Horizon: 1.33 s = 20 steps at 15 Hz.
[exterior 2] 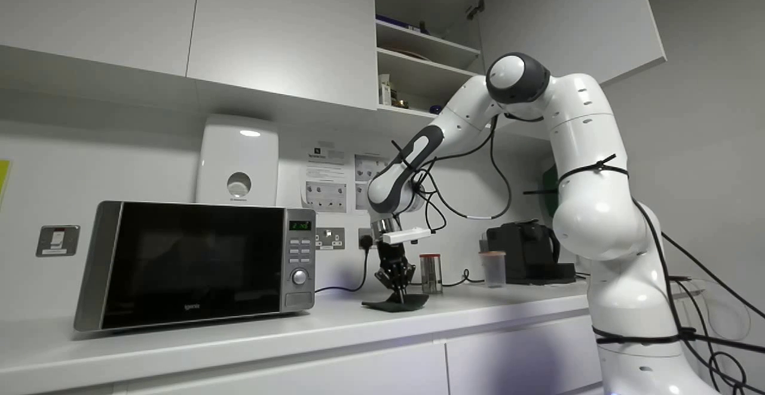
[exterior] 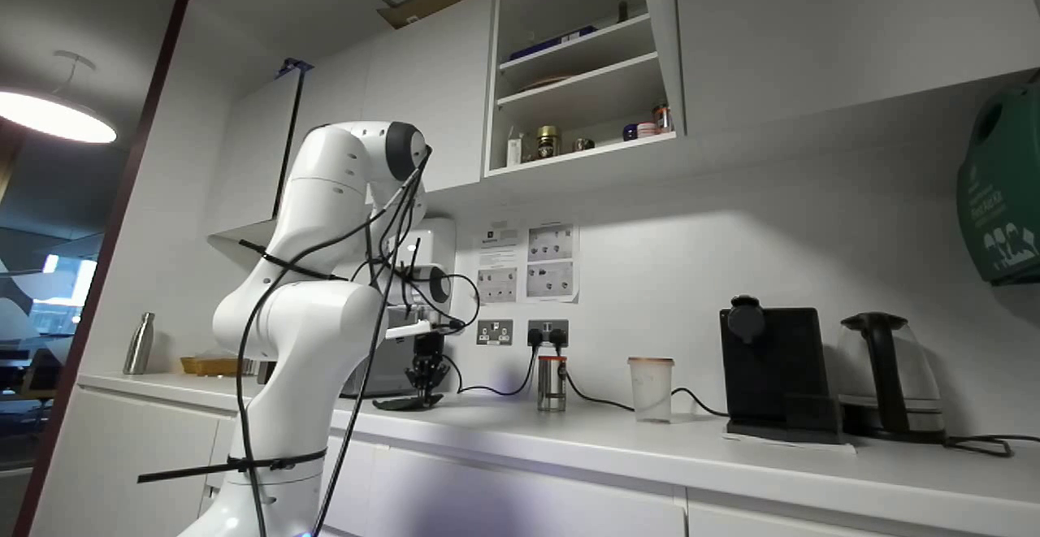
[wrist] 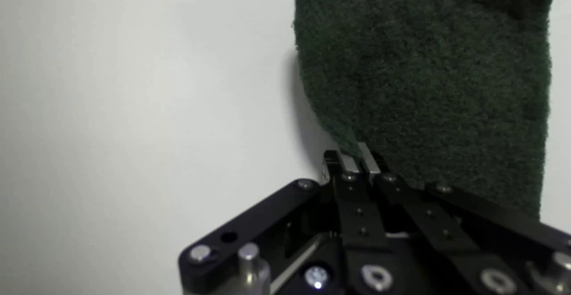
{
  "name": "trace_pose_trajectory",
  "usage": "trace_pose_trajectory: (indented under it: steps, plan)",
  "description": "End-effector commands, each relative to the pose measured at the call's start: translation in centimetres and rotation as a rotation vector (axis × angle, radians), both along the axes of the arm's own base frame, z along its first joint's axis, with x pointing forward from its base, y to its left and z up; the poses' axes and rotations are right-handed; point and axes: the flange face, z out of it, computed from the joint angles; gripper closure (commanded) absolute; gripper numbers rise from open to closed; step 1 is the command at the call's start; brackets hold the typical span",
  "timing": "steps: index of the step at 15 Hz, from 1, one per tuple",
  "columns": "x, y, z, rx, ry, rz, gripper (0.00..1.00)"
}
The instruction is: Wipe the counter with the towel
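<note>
Towel (wrist: 428,85): dark green and fuzzy, nearly square, is lying on the smooth white tabletop (wrist: 134,107) below the hand (wrist: 358,161), one edge curling up.
Hand: is clamping the towel's edge between metallic fingertips (wrist: 369,159).
Canister (exterior 2: 431,274): shiny, red-topped cylinder, is standing near the hand; contents unclear.
Tub (exterior: 651,391): translucent, tapered, orange-rimmed, is standing between canister and black coffee machine (exterior: 772,374).
Cupboard (exterior: 577,79): is holding jars (exterior: 548,143), one gold-lidded, on its bottom shelf.

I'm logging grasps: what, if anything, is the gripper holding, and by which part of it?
The gripper holds the dark green towel, pinched by its left edge in the wrist view; the rest spreads over the counter.
</note>
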Motion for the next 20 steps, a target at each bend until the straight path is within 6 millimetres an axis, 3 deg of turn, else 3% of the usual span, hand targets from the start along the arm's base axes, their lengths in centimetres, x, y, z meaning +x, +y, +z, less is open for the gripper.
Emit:
trace_pose_trajectory:
  steps: [1,8,11,13,15,17,20]
  plan:
    - [-0.4,-6.3,-1.2,-0.023,0.052,-0.093,0.99]
    - [-2.0,-19.1,-0.7,-0.04,0.072,-0.338,0.99]
    - [-2.8,-23.0,-0.2,-0.047,0.071,-0.413,0.99]
    - [-3.1,-24.4,-0.2,-0.05,0.072,-0.442,0.99]
    - [-2.9,-24.4,-0.1,-0.045,0.06,-0.43,0.99]
    - [-1.9,-24.3,0.6,-0.023,0.05,-0.408,0.99]
    - [0.4,-25.7,1.0,-0.009,0.064,-0.41,0.99]
